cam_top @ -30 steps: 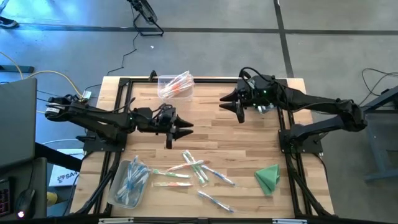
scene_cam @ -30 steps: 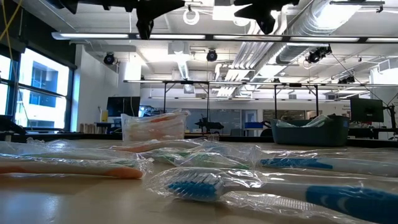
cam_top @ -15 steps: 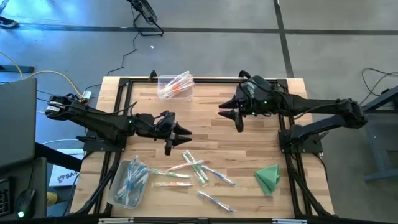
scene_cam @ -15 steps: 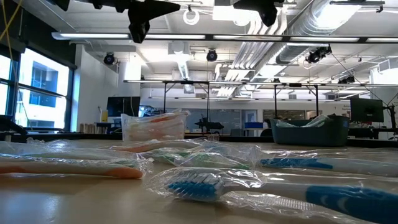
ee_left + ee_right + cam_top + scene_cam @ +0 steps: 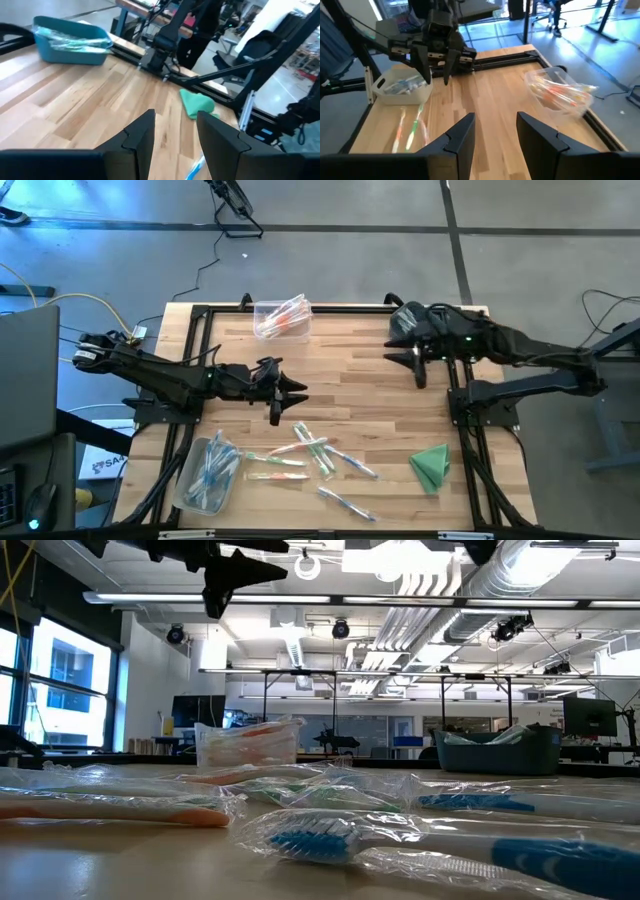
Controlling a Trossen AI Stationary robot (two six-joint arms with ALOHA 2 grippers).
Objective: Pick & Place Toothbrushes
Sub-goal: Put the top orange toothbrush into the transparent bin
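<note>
You are partway through: some toothbrushes [image 5: 318, 455] are lying loose at lower centre of the worktop [image 5: 340, 395]; others are sitting in the bins at lower left [image 5: 207, 473] and upper centre [image 5: 281, 316]; both the left gripper [image 5: 285, 394] and the right gripper [image 5: 412, 364] are hovering released, grasping nothing.

Bare wooden tabletop [image 5: 340, 380] lies open between both raised arms. Wrapped toothbrushes [image 5: 318, 452] scatter the near edge, flanked by a clear plastic bin [image 5: 208, 472] and folded green cloth [image 5: 432, 465].

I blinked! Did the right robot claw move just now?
Yes. The right gripper pulled back toward the table's right edge, away from the clear bin.
</note>
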